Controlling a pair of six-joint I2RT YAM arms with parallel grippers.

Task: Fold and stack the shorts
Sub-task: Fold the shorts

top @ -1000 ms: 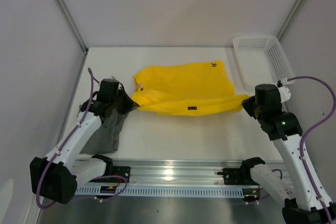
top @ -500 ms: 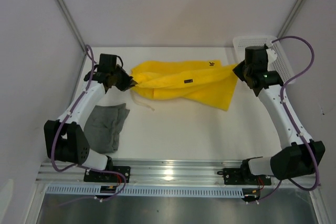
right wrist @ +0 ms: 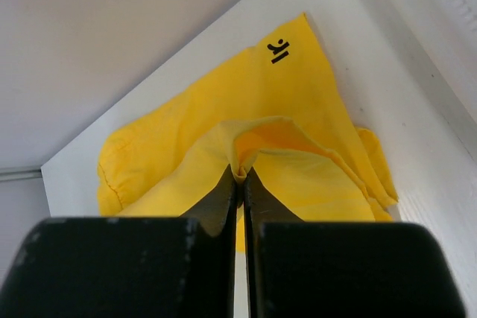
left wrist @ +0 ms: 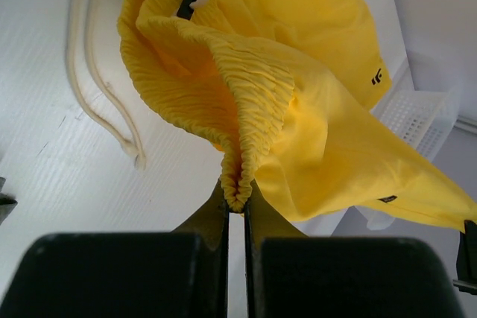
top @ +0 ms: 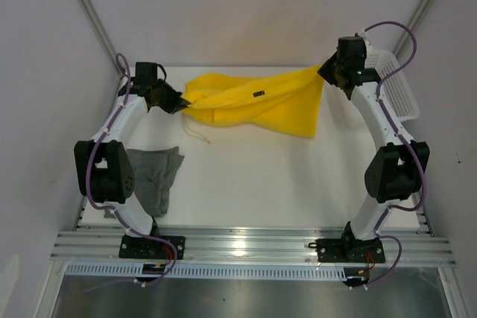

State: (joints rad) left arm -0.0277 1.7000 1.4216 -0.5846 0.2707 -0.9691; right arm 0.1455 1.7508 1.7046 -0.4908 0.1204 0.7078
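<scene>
Yellow shorts (top: 257, 106): I've swung them up off the table (top: 246, 184), now hanging stretched across far side
Grey shorts (top: 153, 176): near-left on table, untouched
L gripper (top: 177, 102): clamped tight on one end
R gripper (top: 326, 71): pinched shut on other end, by basket (top: 399, 91)
Meaning: ready to lay flat for fold

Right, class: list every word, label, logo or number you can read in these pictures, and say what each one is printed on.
"IF", or close to it: a small black logo printed on the yellow shorts; it is stylised, so the reading is unsure.
Small dark tag on the yellow shorts: too small to read.
Grey shorts and white basket: no text visible.
</scene>
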